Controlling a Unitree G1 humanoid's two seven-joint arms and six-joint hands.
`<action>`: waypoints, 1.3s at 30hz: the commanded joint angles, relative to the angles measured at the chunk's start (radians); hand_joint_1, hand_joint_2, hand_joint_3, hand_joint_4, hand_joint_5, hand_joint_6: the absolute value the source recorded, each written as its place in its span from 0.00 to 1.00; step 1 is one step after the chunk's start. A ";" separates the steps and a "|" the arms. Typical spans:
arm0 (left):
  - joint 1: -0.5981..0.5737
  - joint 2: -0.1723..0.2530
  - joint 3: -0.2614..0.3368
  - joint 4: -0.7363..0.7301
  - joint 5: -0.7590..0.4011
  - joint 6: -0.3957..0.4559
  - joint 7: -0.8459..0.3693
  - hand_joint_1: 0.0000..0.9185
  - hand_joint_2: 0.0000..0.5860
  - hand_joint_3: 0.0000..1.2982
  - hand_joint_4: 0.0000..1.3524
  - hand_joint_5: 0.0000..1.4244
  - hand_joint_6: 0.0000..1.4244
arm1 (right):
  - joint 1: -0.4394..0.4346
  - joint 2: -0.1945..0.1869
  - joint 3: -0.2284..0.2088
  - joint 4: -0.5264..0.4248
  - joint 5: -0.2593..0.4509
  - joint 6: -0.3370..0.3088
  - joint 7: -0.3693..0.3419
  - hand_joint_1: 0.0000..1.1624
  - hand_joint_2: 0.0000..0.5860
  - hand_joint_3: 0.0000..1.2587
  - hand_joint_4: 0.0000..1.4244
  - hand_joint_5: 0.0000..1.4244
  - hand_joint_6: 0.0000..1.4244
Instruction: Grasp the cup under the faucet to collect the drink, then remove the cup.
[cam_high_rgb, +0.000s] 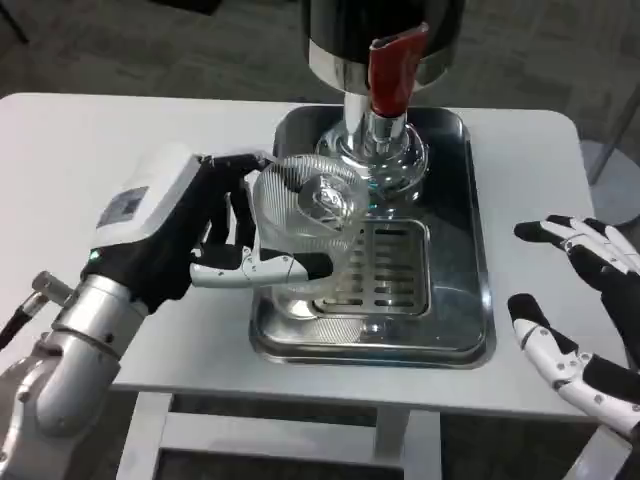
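A clear ribbed plastic cup (305, 215) stands over the steel drip tray (460, 250), just left of and below the faucet with its red lever (392, 70). My left hand (200, 235) wraps the cup from the left, thumb across its front and fingers behind it. Whether there is drink in the cup is hard to tell through the clear plastic. My right hand (580, 310) hovers at the table's right edge, fingers spread, holding nothing.
The dispenser's black and chrome body (385, 30) rises at the back of the tray. A slotted grate (385, 270) lies in the tray's middle. White table (80, 160) surface stretches to the left of the tray.
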 joint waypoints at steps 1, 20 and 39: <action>-0.063 -0.028 -0.037 0.058 0.018 0.000 0.054 0.50 0.06 0.72 0.79 0.86 1.00 | 0.028 -0.013 -0.031 -0.018 0.030 -0.013 0.001 0.39 0.83 0.16 0.06 0.01 0.13; -0.108 -0.023 -0.153 0.089 0.041 0.022 -0.008 0.36 0.11 0.57 0.56 0.68 0.95 | 0.029 -0.017 -0.050 -0.011 0.054 -0.007 -0.004 0.37 0.83 0.18 0.07 0.03 0.14; -0.088 0.044 -0.139 0.013 0.043 0.099 -0.024 0.13 0.15 0.46 0.31 0.42 0.65 | -0.010 -0.007 -0.019 0.020 0.061 -0.008 -0.014 0.39 0.83 0.21 0.09 0.05 0.16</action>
